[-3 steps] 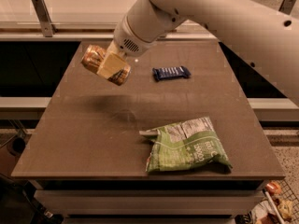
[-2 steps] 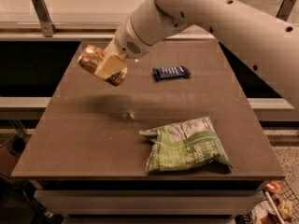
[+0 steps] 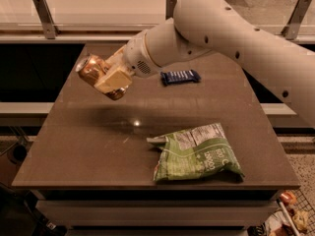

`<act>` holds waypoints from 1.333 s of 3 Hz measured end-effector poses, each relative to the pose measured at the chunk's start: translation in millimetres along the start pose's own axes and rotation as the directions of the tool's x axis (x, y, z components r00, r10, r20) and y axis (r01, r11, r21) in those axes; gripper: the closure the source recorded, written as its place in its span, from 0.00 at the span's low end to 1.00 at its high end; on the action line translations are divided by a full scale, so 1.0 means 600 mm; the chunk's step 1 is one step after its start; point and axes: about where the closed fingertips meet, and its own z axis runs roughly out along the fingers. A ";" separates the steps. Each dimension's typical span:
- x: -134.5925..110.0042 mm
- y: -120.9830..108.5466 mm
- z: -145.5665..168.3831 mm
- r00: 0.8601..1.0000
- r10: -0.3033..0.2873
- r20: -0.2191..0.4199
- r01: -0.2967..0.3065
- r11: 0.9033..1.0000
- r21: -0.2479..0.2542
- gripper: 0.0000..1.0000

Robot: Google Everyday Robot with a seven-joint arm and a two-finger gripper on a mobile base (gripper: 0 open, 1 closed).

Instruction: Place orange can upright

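The orange can [image 3: 91, 69] is held in the air over the left part of the brown table [image 3: 98, 136], tilted, its silver end pointing up and to the left. My gripper [image 3: 109, 78] is shut on the orange can; one tan finger pad [image 3: 114, 79] lies across its side. The white arm reaches in from the upper right.
A green chip bag [image 3: 197, 152] lies on the front right of the table. A small dark blue snack bar [image 3: 180, 76] lies at the back middle. Metal rail posts [image 3: 44, 14] stand behind the table. The table's front edge [image 3: 147, 187] is near.
The gripper with the can has shifted slightly left and down, staying above the table's left part. The can stays tilted in the grip. Bag and bar have not moved.
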 end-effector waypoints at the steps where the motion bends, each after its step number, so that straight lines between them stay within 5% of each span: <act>1: -0.001 0.008 0.004 0.995 0.011 0.097 -0.012 1.000 0.006 1.00; 4: -0.001 -0.003 0.019 0.940 -0.008 0.340 -0.002 1.000 0.030 1.00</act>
